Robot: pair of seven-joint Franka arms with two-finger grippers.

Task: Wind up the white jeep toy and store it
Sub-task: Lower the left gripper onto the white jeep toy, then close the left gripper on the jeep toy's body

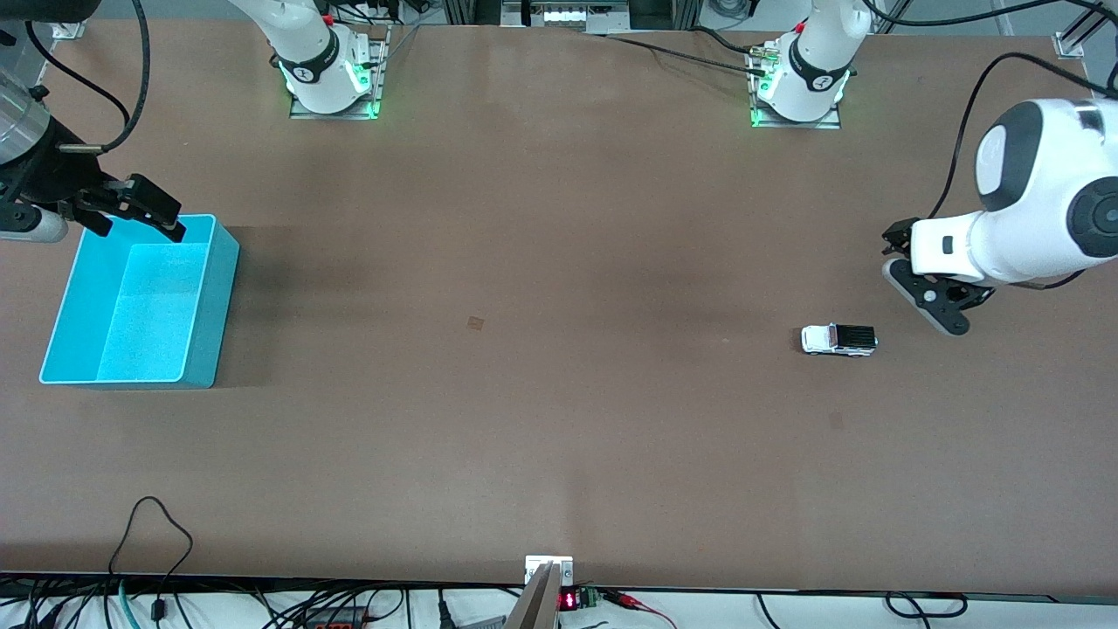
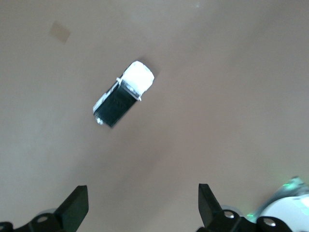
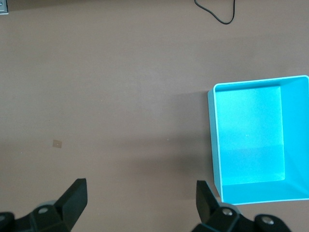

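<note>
The white jeep toy (image 1: 838, 340), with its black ribbed roof, stands on its wheels on the brown table toward the left arm's end. It also shows in the left wrist view (image 2: 123, 94). My left gripper (image 1: 919, 281) hangs open and empty above the table beside the jeep, apart from it; its two fingers stand wide apart in the left wrist view (image 2: 143, 208). A turquoise open bin (image 1: 223, 306) stands at the right arm's end and is empty. My right gripper (image 1: 135, 229) is open and empty over the bin's rim on the robots' side; the bin shows in the right wrist view (image 3: 215, 145).
A small square mark (image 1: 475, 323) lies on the table's middle. The arm bases (image 1: 332, 79) stand along the robots' edge. Cables (image 1: 153, 533) hang at the edge nearest the front camera.
</note>
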